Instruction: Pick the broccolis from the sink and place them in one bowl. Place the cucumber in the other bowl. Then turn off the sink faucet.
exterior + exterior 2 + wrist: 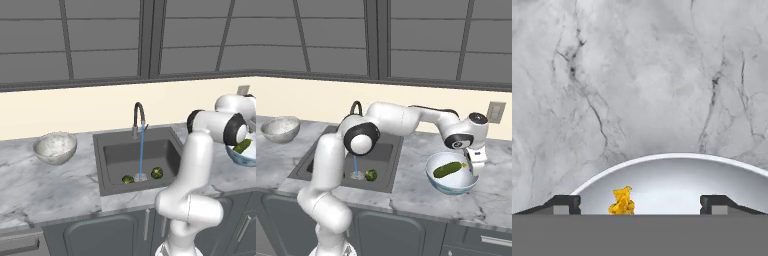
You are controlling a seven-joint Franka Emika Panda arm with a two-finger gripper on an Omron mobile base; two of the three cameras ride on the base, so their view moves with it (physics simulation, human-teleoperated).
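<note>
Fingers [640, 204] spread wide and released, grasping nothing, poised over the blue-rimmed bowl [436, 186]. Cucumber [447, 169] lies inside that bowl on the marble counter [416, 192]. Two broccolis [156, 173] sit in the sink [117, 157] beside the running faucet [138, 117]. Speckled bowl [55, 147] stands left.

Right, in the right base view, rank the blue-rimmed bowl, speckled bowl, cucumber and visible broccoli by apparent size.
1. Blue-rimmed bowl
2. Speckled bowl, though it sits farther from the camera, so the gap is unsure
3. Cucumber
4. Broccoli
</note>
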